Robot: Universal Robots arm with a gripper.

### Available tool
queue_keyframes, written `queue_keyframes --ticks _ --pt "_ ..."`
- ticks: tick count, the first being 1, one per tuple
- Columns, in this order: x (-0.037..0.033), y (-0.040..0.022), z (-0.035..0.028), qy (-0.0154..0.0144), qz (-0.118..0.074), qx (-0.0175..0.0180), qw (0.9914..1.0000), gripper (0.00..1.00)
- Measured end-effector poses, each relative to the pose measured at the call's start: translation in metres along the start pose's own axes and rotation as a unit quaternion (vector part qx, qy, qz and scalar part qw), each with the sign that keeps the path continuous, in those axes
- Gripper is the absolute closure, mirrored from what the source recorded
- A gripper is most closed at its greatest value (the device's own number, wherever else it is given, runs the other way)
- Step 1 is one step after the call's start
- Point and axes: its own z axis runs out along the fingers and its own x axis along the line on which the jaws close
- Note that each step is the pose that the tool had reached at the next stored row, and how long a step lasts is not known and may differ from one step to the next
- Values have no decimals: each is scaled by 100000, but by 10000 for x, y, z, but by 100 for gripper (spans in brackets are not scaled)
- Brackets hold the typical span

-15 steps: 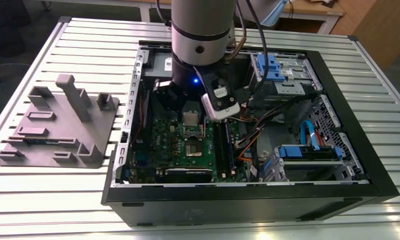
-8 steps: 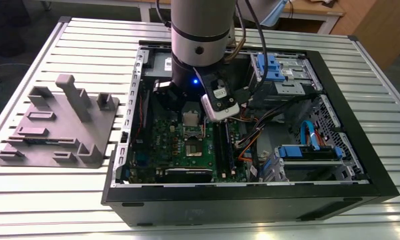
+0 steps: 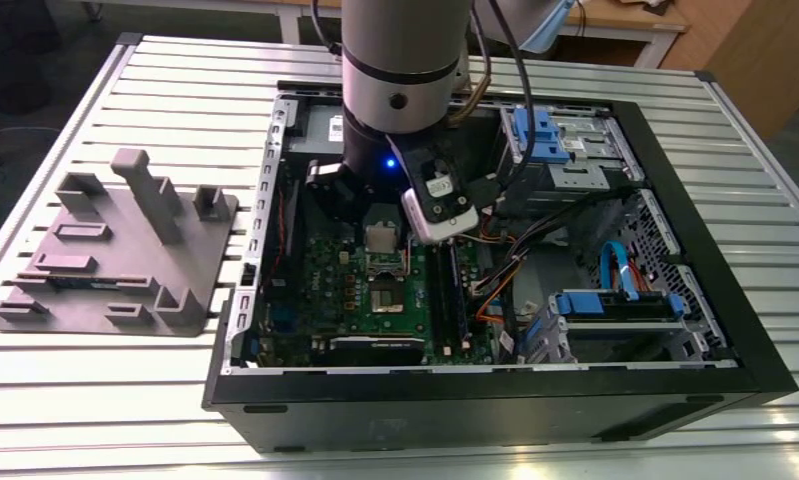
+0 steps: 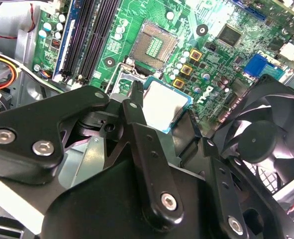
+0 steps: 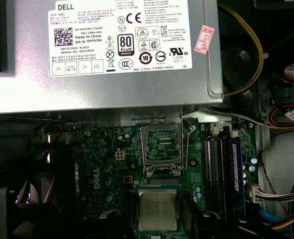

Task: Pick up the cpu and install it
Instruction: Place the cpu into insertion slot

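Observation:
The cpu [image 5: 158, 209] is a small silvery square chip with a pale edge. It sits between the black fingers of my gripper [image 5: 158, 220], which is shut on it. In the second wrist view the cpu [image 4: 165, 103] hangs just above the green motherboard [image 4: 216, 20], held by the gripper [image 4: 162, 107]. The open socket [image 4: 154, 44] with its bare contacts lies a short way ahead of it. In the first wrist view, the socket [image 5: 161, 143] has its metal frame and lever raised and sits between the cpu and the power supply. In the exterior view my arm [image 3: 396, 90] reaches down into the open computer case [image 3: 506, 400].
A large grey power supply [image 5: 112, 74] with a white label borders the socket. Long black memory sticks [image 5: 221, 164] run beside it, and a black fan [image 4: 266, 144] sits close to the gripper. Drive bays with blue clips [image 3: 546, 140] and loose cables fill the case's right side. A grey fixture tray [image 3: 119, 250] lies outside the case.

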Motion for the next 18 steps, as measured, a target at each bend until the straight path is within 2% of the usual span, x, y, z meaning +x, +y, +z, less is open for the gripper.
queue_keyframes --ticks 9,18 --pt "-1 -1 27 -4 -2 -8 100000 53" --pt "-1 -5 126 1 -3 3 100000 53"
